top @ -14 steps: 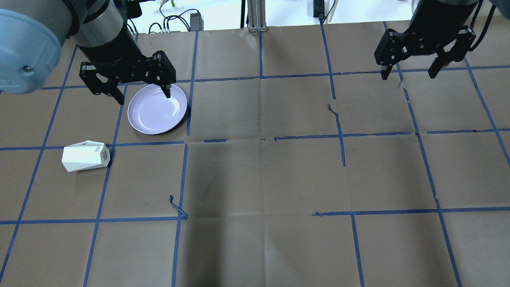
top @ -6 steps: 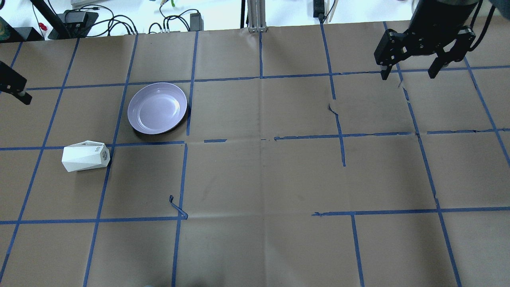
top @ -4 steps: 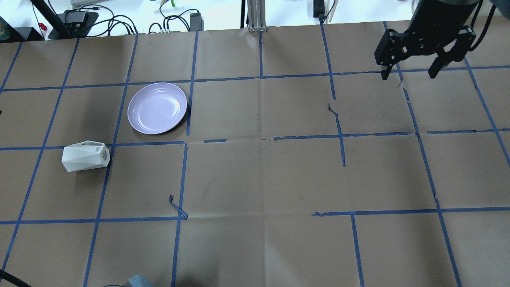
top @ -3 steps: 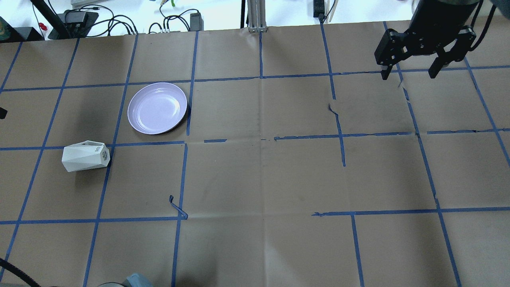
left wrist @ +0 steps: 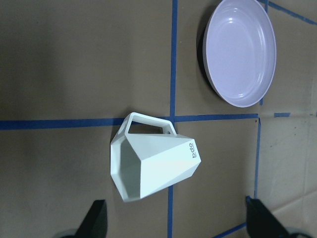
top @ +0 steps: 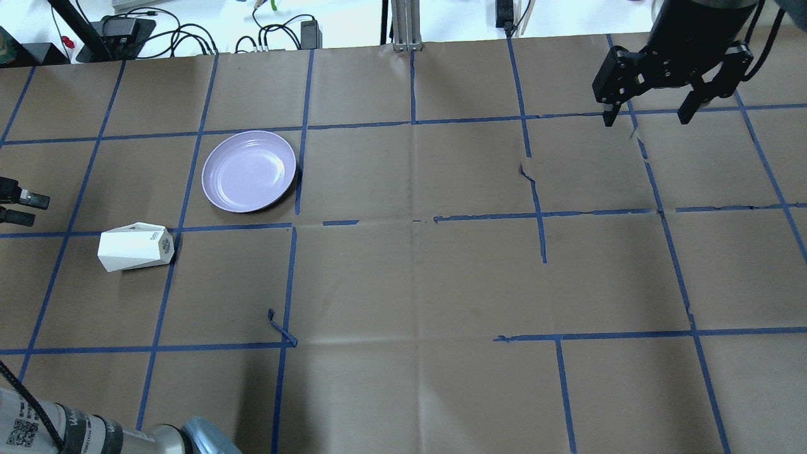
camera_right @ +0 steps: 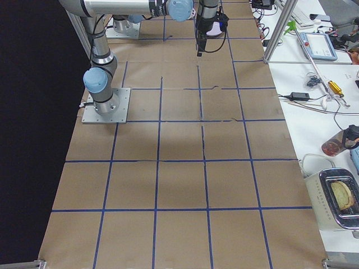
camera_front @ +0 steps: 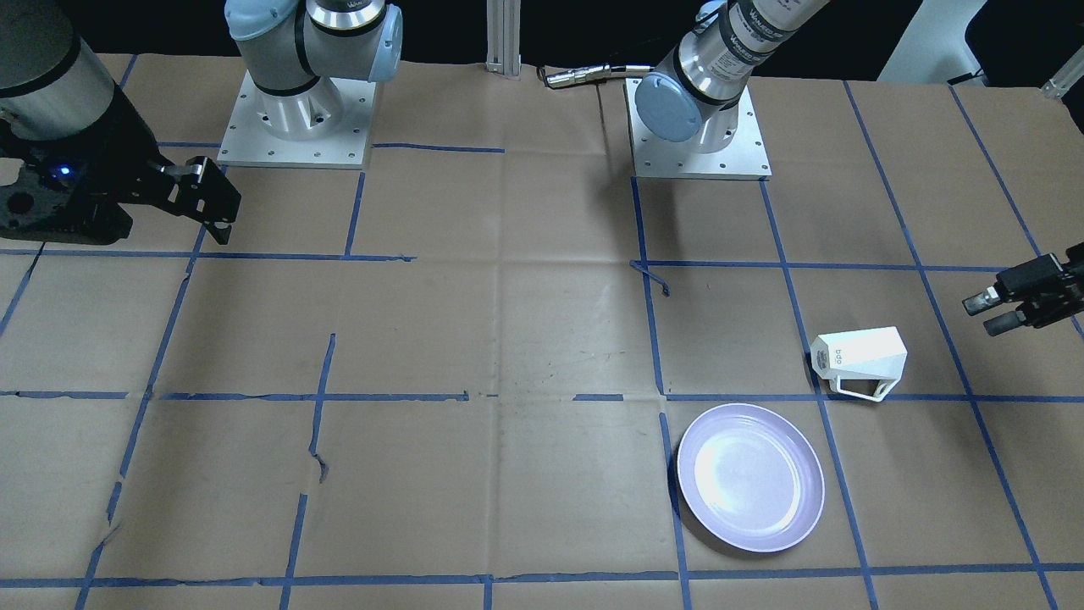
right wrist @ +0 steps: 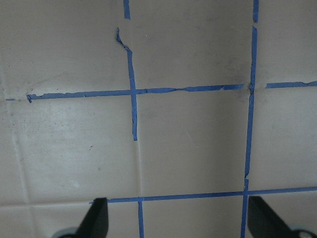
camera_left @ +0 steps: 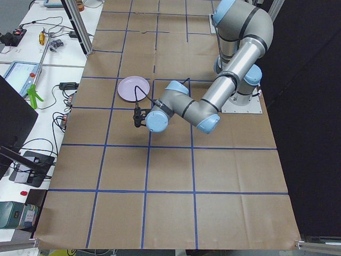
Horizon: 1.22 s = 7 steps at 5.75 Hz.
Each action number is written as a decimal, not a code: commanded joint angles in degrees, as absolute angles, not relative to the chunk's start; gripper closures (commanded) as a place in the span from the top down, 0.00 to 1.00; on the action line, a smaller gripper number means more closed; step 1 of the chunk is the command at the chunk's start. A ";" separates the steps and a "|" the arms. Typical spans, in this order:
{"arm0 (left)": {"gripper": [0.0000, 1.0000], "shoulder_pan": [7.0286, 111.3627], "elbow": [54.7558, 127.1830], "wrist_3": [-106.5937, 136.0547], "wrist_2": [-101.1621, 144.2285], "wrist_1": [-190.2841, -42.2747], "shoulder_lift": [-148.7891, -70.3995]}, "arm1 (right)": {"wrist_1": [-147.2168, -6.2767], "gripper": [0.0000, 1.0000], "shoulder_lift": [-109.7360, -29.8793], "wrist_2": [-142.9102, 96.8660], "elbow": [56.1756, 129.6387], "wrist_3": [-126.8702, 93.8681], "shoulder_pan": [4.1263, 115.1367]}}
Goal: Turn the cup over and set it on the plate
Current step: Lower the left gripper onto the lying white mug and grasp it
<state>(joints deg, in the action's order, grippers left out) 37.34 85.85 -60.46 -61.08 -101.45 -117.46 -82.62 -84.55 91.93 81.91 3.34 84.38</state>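
Observation:
The white faceted cup (top: 135, 246) lies on its side on the table, handle toward the plate, as the front view (camera_front: 860, 360) and left wrist view (left wrist: 156, 166) also show. The lavender plate (top: 249, 171) sits empty just beyond it, also in the front view (camera_front: 750, 477) and left wrist view (left wrist: 241, 52). My left gripper (top: 28, 209) is open and empty at the picture's left edge, well above the cup and about a hand's width to its left; it shows in the front view (camera_front: 984, 313) too. My right gripper (top: 649, 116) is open and empty, high over the far right.
Brown paper with a blue tape grid covers the table. A loose curl of tape (top: 282, 328) sticks up near the cup's square. The tape is torn (top: 526, 170) in the middle right. Cables and gear (top: 157, 31) lie beyond the far edge. My left elbow (top: 189, 438) sits at the near left.
My left arm left its spot over the plate, swung out of view to the left, and its gripper now comes in well above the table, toward the cup. Cup, plate and right arm have not moved.

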 commanded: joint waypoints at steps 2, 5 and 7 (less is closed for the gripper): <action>0.99 35.51 85.96 -81.88 -54.94 -117.38 -130.49 | -82.62 1.00 -84.55 91.93 81.91 3.34 84.38; 0.99 35.42 85.96 -81.92 -51.51 -121.55 -132.80 | -82.62 1.00 -84.55 91.93 81.91 3.34 84.38; 0.26 35.42 85.96 -82.18 -49.02 -121.82 -133.33 | -82.62 1.00 -84.55 91.93 81.91 3.34 84.38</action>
<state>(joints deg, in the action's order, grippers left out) 35.42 85.99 -82.21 -48.81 -121.69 -133.03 -82.62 -84.55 91.93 81.91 3.34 84.38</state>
